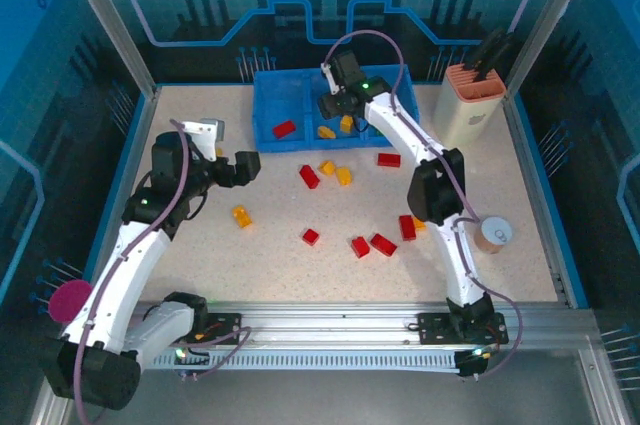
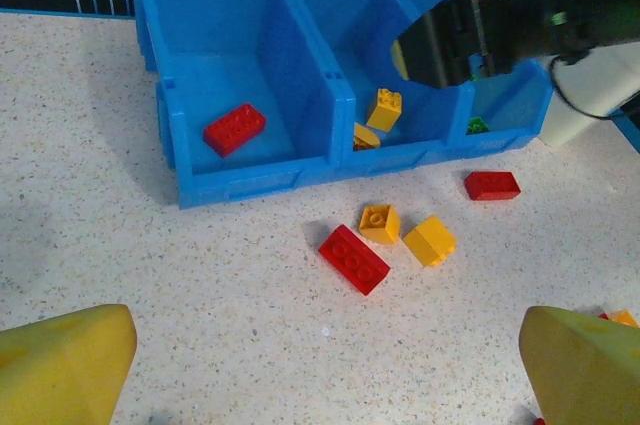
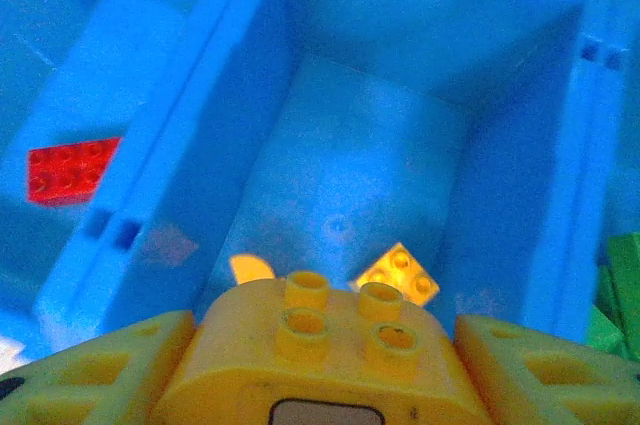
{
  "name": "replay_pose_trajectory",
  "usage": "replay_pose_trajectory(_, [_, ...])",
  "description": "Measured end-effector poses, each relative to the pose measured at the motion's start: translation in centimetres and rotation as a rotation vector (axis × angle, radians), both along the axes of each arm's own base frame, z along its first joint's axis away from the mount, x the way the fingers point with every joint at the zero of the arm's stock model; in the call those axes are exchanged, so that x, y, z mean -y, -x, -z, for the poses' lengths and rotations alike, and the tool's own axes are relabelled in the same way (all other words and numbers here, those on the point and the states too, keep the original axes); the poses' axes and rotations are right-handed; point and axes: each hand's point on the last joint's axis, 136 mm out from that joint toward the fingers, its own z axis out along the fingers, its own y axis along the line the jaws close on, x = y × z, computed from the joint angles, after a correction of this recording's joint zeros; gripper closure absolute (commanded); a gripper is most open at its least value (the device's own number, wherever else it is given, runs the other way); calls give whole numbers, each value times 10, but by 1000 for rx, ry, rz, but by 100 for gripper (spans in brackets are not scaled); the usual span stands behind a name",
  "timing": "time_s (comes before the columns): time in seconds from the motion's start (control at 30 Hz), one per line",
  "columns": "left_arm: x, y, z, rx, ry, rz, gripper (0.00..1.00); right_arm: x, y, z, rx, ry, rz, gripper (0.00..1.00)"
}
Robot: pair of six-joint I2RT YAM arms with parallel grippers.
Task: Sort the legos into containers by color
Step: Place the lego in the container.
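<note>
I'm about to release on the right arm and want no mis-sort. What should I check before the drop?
1. Yellow brick in right gripper: ok, clamped.
2. That gripper over the middle compartment: ok.
3. Colour match: ok. Yellow bricks lie there; red brick is in the left compartment, green brick in the right.
4. Left gripper clear of tray: ok, open, over the table.
5. Drop height: above the tray.
</note>
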Motion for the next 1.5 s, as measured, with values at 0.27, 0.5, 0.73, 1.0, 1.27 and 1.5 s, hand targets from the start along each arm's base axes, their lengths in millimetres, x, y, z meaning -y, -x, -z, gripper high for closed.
replay_pose_trajectory(0.27, [0,-2,5,-13,-1,0,1,-5,-15,45,-52,-48,-18,58])
replay_pose_trajectory(0.5, [-4,-14,33,-98,-31,-31,1,-13,-16,83,-105,-68,-32,57])
replay_pose_trajectory(0.73, [-7,-19,58,-193,-50,-52,1,-17,-19,86,-96,-86,-38,50])
replay_pose_trajectory(1.0, [-10,-32,73,-314,-11,-125,1,-22,-18,86,-99,-140,-56,29])
replay_pose_trajectory(1.27, [26,-32,109,-448,49,-131,1,-24,10,80,-140,-206,-87,20])
replay_pose_trajectory(1.5, [67,-33,141,-563,75,-116,2,-21,34,70,-160,-230,-120,36])
